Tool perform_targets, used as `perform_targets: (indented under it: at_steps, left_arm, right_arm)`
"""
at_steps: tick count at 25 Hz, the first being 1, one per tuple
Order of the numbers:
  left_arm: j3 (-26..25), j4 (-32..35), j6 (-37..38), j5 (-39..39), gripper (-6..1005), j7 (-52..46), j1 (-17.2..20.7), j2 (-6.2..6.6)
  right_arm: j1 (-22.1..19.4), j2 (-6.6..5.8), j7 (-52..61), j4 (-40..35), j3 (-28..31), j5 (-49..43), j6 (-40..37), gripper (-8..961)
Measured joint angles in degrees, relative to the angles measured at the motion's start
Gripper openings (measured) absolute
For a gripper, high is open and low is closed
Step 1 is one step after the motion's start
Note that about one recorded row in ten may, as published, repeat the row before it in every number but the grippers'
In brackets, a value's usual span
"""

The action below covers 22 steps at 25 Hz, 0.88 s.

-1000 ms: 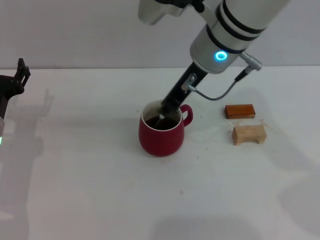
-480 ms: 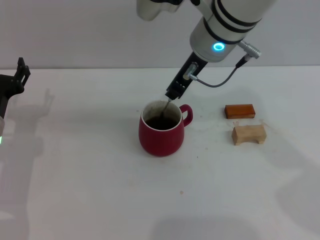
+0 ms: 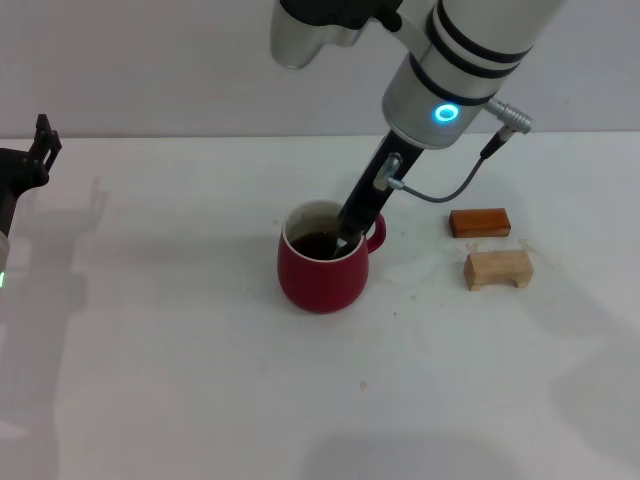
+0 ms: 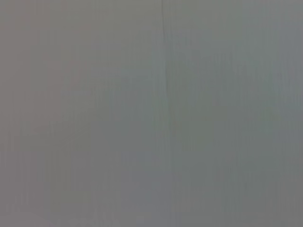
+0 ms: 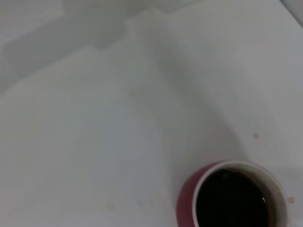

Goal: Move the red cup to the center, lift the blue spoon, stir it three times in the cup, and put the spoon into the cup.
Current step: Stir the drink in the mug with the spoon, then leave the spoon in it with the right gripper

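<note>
The right gripper (image 3: pixel 345 238) — raised above the rim half a second before — had dipped back into the red cup (image 3: pixel 322 270) at frame centre, probably mid-stir; part of the spoon in its grip was visible.

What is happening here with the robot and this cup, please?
The right gripper reaches down into the mouth of the red cup, which holds dark liquid and stands on the white table. This looks like the stirring step, and part of the spoon can be made out at the gripper's tip. The left gripper is parked at the far left edge, away from the work. An orange block and a tan wooden block lie untouched to the right of the cup.
</note>
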Motion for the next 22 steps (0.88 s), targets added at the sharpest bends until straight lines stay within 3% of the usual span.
perform_targets:
  at_steps: [8, 22]
  left_arm:
    - [0.0, -0.4, 0.0, -0.1, 854, 0.0, 0.0, -0.08]
    - [0.0, -0.8, 0.0, -0.1, 855, 0.0, 0.1, -0.15]
  right_arm:
    - [-0.2, 0.27, 0.2, -0.9, -2.4, 0.4, -6.0, 298]
    - [-0.5, 0.33, 0.7, -0.4, -5.9, -1.2, -7.8, 304]
